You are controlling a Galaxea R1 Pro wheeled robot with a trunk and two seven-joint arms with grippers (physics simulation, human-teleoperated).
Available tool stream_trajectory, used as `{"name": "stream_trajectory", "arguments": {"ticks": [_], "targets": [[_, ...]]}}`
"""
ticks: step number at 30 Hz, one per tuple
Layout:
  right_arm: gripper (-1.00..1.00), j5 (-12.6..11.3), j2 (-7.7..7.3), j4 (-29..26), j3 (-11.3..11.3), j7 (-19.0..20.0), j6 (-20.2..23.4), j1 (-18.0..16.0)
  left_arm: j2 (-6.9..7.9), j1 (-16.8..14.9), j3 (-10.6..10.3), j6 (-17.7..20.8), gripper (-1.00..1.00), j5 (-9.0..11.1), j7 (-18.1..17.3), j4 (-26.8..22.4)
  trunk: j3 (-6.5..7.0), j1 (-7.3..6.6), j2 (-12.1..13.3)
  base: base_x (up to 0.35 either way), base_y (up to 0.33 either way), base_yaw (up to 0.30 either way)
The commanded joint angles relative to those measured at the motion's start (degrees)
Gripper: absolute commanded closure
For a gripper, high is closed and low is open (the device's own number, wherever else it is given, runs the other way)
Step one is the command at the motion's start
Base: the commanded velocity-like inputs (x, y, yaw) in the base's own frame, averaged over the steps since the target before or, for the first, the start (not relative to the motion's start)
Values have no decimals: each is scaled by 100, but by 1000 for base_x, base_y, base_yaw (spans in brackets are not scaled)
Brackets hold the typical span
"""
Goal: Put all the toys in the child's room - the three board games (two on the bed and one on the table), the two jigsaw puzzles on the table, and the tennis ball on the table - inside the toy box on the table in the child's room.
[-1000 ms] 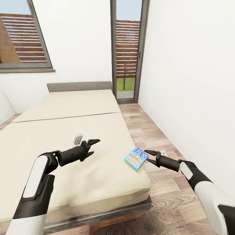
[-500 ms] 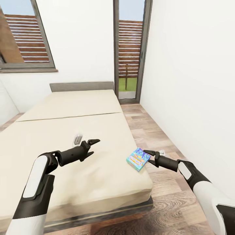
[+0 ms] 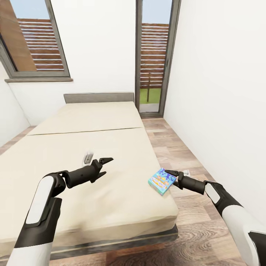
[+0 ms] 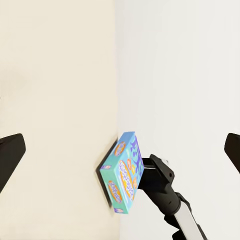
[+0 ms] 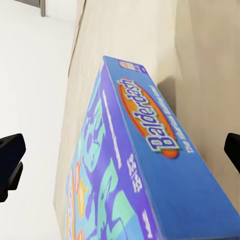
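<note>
While both arms reach over the bed [image 3: 92, 184]:
Board game [image 3: 162, 180]: blue box at mattress's right edge, beside floor strip.
Right gripper [image 3: 170, 174]: parted, tips flanking box.
Left gripper [image 3: 106, 161]: spread, empty, above mid-mattress.

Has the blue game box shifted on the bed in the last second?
No. The blue rectangular game box keeps its spot at the right edge of the beige bed; box and bed slid across the head view together, so the camera moved.
</note>
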Motion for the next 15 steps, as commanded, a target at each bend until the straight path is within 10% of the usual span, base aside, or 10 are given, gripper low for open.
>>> {"name": "stream_trajectory", "arguments": {"ticks": [1, 12, 13, 15], "targets": [[-100, -52, 162, 2, -5, 11, 82, -2, -7, -6, 11, 23, -100, 57, 59, -1, -5, -1, -2, 0, 0, 31], [-100, -51, 163, 2, -5, 11, 82, -2, -7, -6, 8, 23, -100, 57, 59, 0, -4, -1, -2, 0, 0, 16], [100, -51, 163, 2, -5, 11, 82, -2, -7, -6, 8, 23, -100, 57, 59, 0, -4, -1, -2, 0, 0, 6], [100, -52, 164, 2, -5, 11, 82, -3, -7, -6, 9, 23, -100, 57, 59, 0, -4, -1, -2, 0, 0, 5]]}}
